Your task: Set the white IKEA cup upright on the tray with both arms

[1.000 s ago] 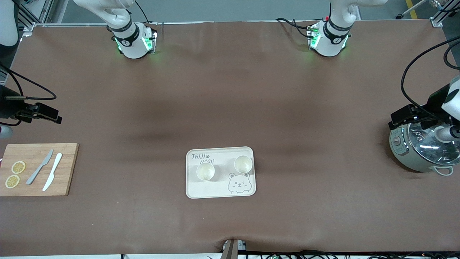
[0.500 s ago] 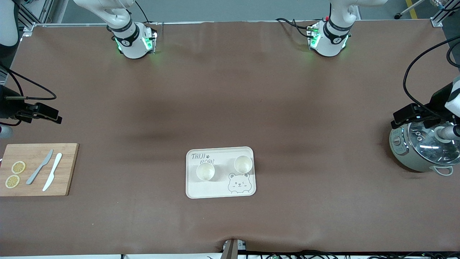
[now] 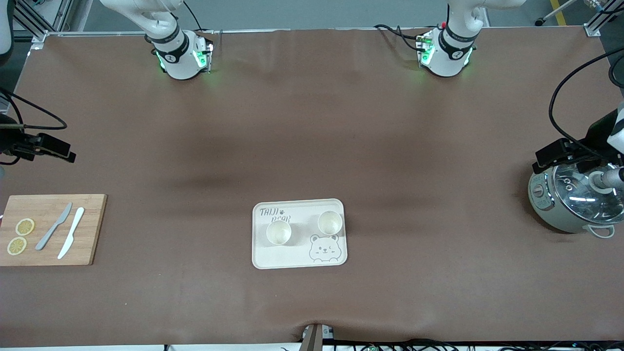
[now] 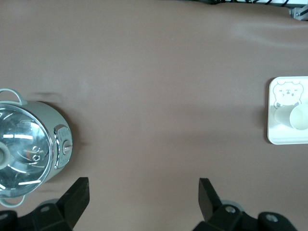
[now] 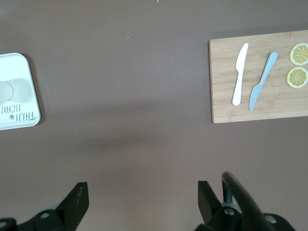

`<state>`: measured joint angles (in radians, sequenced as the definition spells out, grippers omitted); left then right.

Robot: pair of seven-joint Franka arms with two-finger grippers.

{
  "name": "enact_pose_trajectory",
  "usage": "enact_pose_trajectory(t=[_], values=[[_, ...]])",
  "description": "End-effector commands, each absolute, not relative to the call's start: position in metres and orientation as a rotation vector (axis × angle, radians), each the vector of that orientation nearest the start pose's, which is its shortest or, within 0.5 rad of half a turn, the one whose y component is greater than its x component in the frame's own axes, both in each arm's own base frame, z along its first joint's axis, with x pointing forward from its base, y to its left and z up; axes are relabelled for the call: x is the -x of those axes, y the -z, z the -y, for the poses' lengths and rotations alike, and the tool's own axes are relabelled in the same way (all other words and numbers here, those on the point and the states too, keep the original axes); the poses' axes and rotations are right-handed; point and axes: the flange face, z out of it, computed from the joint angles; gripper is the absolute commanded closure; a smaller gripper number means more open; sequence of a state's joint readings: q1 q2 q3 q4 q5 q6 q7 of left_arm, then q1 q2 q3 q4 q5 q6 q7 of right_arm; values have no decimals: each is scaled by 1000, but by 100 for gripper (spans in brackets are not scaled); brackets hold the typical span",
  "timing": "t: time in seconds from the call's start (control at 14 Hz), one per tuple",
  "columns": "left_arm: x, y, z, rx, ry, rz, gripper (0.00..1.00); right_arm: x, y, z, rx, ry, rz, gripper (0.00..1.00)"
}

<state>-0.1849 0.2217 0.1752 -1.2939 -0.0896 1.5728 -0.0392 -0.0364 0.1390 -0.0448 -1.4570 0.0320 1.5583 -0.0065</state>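
Note:
The cream tray with the bear print lies in the middle of the table, near the front camera. Two white cups stand upright on it: one toward the right arm's end, one toward the left arm's end. The tray's edge also shows in the left wrist view and the right wrist view. My right gripper is open and empty over bare table beside the cutting board. My left gripper is open and empty over the table beside the pot.
A wooden cutting board with two knives and two lemon slices lies at the right arm's end. A grey pot with a glass lid stands at the left arm's end. Brown table spreads between them and the tray.
Both grippers have drifted a little outward toward their own ends of the table. The tray and cups have not moved.

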Motion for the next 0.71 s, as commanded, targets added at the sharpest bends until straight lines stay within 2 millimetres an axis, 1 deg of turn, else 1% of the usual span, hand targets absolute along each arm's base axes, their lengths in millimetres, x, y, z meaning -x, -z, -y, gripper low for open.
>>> enact_pose_trajectory(t=[0.0, 0.36, 0.64], values=[[-605, -643, 26, 3178, 85, 32, 0, -588, -603, 45, 3119, -56, -103, 0], [-594, -648, 27, 3182, 54, 52, 0, -589, -603, 44, 3120, -56, -100, 0], [-592, -650, 28, 3184, 57, 52, 0, -589, -601, 42, 3119, -58, -98, 0]])
